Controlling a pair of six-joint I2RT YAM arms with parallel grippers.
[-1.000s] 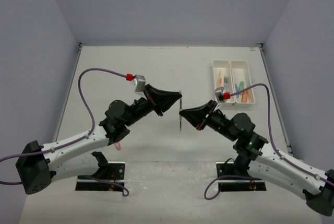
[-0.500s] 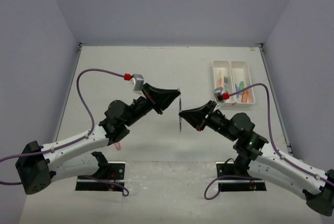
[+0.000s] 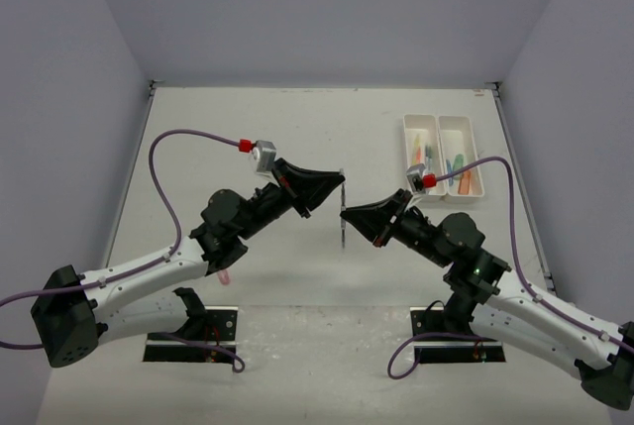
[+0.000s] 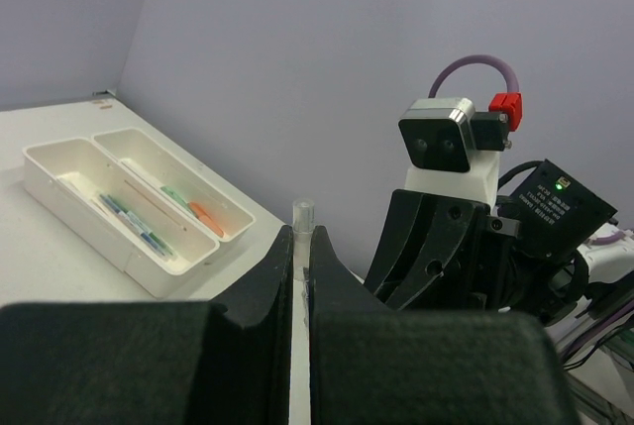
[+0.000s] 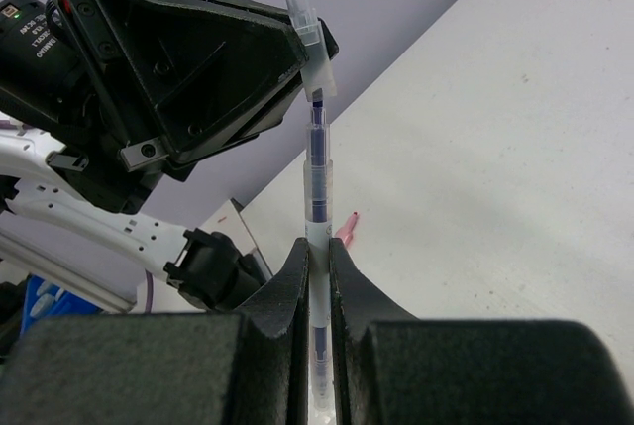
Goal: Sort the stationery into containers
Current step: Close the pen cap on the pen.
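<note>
Right now one clear pen (image 3: 342,235) is hanging mid-air at centre, left gripper (image 3: 342,180) clamping its cap end, right gripper (image 3: 343,213) clamping the barrel, w/ trays (image 3: 422,118) lying far right, nearer the right gripper.

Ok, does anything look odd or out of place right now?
Yes. One pen is held above the table by both arms at once: the left fingers pinch its capped tip, the right fingers its barrel. Also, a pink marker lies by the left arm, far from the trays.
</note>
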